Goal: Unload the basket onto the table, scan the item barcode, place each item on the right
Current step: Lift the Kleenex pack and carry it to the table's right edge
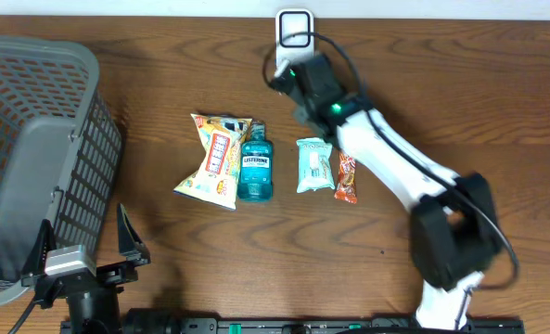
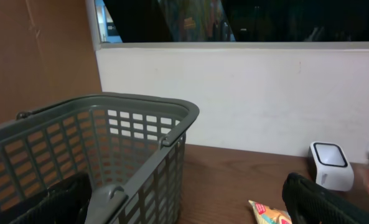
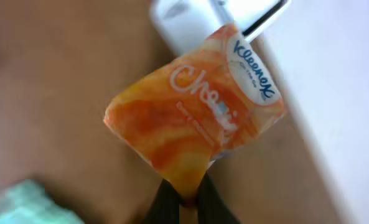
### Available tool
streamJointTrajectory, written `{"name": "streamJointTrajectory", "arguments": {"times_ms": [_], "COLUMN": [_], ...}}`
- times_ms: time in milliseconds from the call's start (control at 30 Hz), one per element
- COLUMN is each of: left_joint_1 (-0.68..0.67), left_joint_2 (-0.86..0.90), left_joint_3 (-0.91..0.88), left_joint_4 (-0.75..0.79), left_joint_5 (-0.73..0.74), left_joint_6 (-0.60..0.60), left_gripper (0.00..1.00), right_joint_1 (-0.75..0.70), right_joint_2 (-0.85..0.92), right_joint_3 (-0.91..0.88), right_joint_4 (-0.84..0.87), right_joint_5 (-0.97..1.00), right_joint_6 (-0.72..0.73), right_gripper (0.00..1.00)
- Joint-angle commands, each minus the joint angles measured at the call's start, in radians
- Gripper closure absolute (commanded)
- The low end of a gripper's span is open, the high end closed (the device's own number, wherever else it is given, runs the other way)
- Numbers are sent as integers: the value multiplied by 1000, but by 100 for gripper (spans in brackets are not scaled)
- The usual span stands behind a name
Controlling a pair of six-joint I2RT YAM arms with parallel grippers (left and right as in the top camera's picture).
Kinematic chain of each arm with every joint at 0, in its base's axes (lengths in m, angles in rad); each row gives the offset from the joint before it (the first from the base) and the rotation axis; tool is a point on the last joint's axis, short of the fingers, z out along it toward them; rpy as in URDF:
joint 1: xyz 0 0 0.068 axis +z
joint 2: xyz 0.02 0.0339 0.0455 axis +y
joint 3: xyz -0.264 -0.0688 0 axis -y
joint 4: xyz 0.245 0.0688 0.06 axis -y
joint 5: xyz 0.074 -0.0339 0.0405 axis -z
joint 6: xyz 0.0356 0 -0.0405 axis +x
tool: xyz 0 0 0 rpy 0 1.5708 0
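- Two sets of jaws are at work. Nearest you, the left jaws stand wide apart, holding nothing, over the bench (image 1: pixel 163 269) just beside the grey basket (image 1: pixel 94 139).
- At mid-bench you have a row: snack bag (image 1: pixel 217 160), Listerine bottle (image 1: pixel 254 165) with its cap pointing away, teal pack (image 1: pixel 313 164) and orange bar (image 1: pixel 346 178).
- Farther out, the right jaws are clamped on one corner of the orange Kleenex pack (image 3: pixel 193 109).
- In your right wrist view, the pack's long axis runs diagonally from lower left to upper right. Its logo end points toward the white scanner (image 1: pixel 294 28) at the far edge.
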Motion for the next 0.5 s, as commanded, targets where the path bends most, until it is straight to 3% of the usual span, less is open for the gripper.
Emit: {"name": "streamJointTrajectory", "arguments": {"times_ms": [0, 300, 467], "left_joint_1": [3, 3, 3], "left_joint_2": [-1, -1, -1], "left_joint_3": [2, 2, 2], "left_joint_4": [1, 1, 1], "left_joint_5": [-13, -13, -13], "left_joint_6": [14, 14, 14], "left_gripper": [2, 2, 2], "right_joint_1": [-7, -11, -14], "right_joint_2": [120, 420, 472], "right_joint_3": [123, 417, 441], "right_joint_4": [45, 283, 365], "right_joint_5": [256, 479, 486], "right_joint_6": [-247, -742, -821], "right_gripper": [99, 99, 99]}}
